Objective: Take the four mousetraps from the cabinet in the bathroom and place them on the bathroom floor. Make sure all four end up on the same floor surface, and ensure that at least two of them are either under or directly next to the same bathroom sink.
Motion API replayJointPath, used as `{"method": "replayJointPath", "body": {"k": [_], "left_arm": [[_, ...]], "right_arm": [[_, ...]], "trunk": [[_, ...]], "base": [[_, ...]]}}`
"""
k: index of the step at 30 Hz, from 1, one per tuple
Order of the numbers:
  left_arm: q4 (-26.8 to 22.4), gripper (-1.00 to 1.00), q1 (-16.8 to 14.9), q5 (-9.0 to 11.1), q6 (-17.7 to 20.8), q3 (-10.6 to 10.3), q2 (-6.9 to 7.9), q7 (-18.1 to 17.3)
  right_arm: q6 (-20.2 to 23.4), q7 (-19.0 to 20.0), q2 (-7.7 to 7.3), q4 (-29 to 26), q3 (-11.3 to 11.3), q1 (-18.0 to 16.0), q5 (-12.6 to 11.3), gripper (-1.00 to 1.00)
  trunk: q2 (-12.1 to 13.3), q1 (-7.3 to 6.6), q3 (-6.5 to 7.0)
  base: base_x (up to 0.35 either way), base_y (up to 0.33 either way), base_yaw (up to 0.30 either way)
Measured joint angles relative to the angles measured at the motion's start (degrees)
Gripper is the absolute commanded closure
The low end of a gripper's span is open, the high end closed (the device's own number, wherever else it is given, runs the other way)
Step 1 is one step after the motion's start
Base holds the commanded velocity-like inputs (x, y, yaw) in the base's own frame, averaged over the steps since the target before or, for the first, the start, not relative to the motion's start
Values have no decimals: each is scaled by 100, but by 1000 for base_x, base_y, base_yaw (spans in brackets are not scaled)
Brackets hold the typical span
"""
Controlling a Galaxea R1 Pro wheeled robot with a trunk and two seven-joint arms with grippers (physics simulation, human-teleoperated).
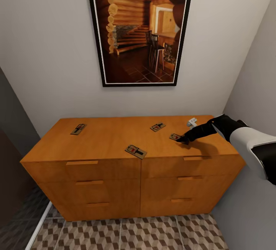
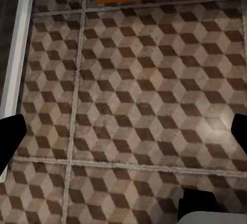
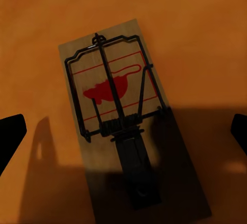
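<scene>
Four mousetraps are lying on the cabinet (image 1: pixel 115 138) top surface, none yet on the bathroom floor (image 1: pixel 130 234): one far left (image 1: pixel 78 129), one near the front edge at centre (image 1: pixel 135 151), one further back (image 1: pixel 157 126), and one at the right (image 1: pixel 175 137), which is being approached by the right gripper (image 1: pixel 184 140).

In the right wrist view that trap (image 3: pixel 128 116) is being framed between the two fingertips (image 3: pixel 10 136), w/ the jaws standing wide apart and nothing clamped. The board is lying flat, wire bar and red mark facing up. The left gripper (image 2: pixel 123 131) is also being held apart, empty, pointing at the floor tiles just in front of the cabinet base.

Risks, as judged from here:
- The trap is thin and flat, so the fingertips may be pressed into the wood surface w/o getting under the edges; the board could be skidded instead of lifted.
- The board is sitting at a slant between the fingertips, so closing now may be twisting it or catching a corner only, giving a weak hold that could be lost in transit.
- A small white object (image 1: pixel 192 121) is lying just beside the arm; it could be knocked off by the forearm.
- Whether the tips are touching the trap can't be told.
</scene>
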Motion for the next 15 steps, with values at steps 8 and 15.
{"method": "replayJointPath", "body": {"k": [8,15], "left_arm": [[0,-100,0,0,0,0,0,0],[0,-100,0,0,0,0,0,0]], "right_arm": [[5,-1,0,1,-1,0,-2,-100],[9,7,-7,1,-11,1,-5,-100]], "trunk": [[0,0,0],[0,0,0]], "base": [[0,0,0],[0,0,0]]}}
